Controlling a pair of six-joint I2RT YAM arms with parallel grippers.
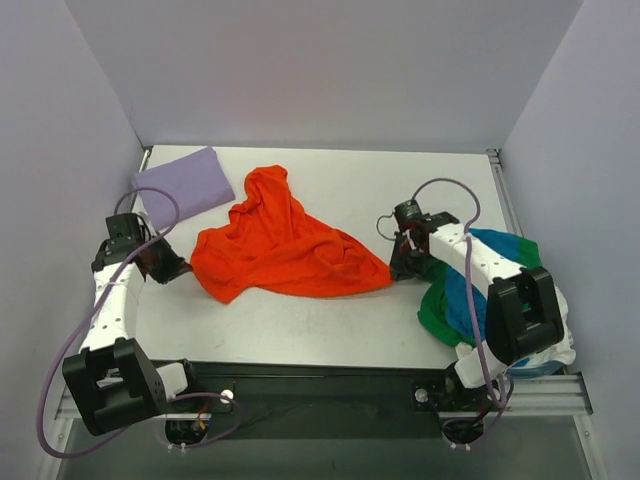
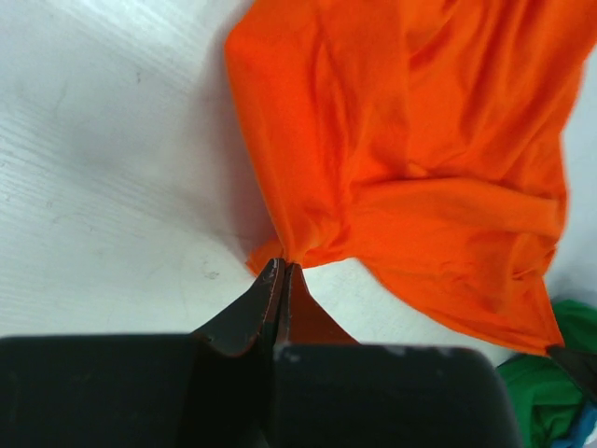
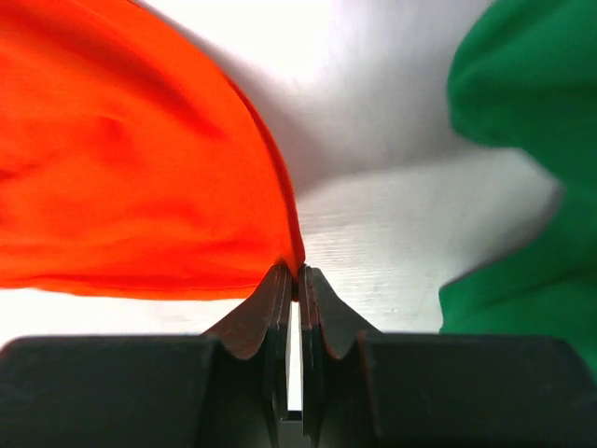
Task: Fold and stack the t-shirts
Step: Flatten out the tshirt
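The orange shirt point(image 1: 285, 245) lies crumpled mid-worktop point(image 1: 330, 320), and looks soft, light and limp enough to sag wherever unsupported, so its corners seem the best hold; the left pincer point(image 2: 280, 268) and right pincer point(image 3: 298, 273) are each clamped on an opposite tip.

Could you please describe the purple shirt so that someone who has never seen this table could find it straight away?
Start at the white table and look to its far left corner. The purple shirt lies there, just left of the rumpled orange shirt. It alone is folded into a neat flat rectangle, unlike the orange one or the heap of shirts on the right.
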